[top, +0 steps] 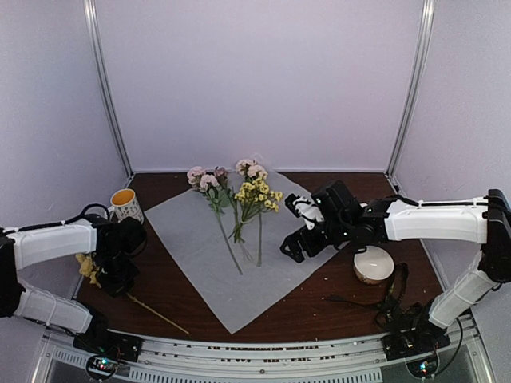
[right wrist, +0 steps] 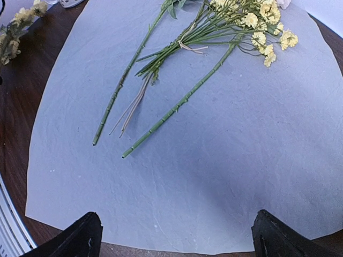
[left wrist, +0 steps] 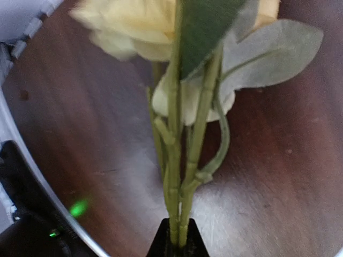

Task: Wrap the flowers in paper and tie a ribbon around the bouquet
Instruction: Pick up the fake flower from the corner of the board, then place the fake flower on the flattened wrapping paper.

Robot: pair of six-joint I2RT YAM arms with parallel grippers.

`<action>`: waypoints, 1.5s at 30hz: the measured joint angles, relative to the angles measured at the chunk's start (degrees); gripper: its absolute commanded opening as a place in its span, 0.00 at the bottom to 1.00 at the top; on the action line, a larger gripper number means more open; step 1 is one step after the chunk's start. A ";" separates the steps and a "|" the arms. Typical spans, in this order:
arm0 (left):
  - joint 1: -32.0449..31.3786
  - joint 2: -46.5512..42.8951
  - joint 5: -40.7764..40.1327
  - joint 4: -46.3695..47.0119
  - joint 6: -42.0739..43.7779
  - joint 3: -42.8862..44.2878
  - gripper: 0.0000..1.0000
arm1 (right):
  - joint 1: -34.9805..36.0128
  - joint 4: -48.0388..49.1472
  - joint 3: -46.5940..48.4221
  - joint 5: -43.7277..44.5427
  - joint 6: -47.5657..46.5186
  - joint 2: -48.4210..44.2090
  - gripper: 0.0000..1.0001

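Grey-white paper [top: 200, 255], maybe three flowers [top: 254, 191] atop, left gripper [left wrist: 177, 243] clamping one yellow stem [left wrist: 174, 160], right gripper [right wrist: 179, 238] agape

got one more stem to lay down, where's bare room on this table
Free: near half of the paper, between stem ends and near corner; the far-right wood behind the right gripper. Crowded: the far half under the flowers; the left, with mug and left gripper clamping a yellow bloom.

Brown table [top: 319, 302]: paper [top: 192, 233], mug [top: 125, 204], bowl [top: 373, 266]
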 measured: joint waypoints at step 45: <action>-13.07 44.85 19.12 31.41 44.74 59.58 0.94 | -3.54 -4.94 1.92 6.49 12.33 -13.99 1.00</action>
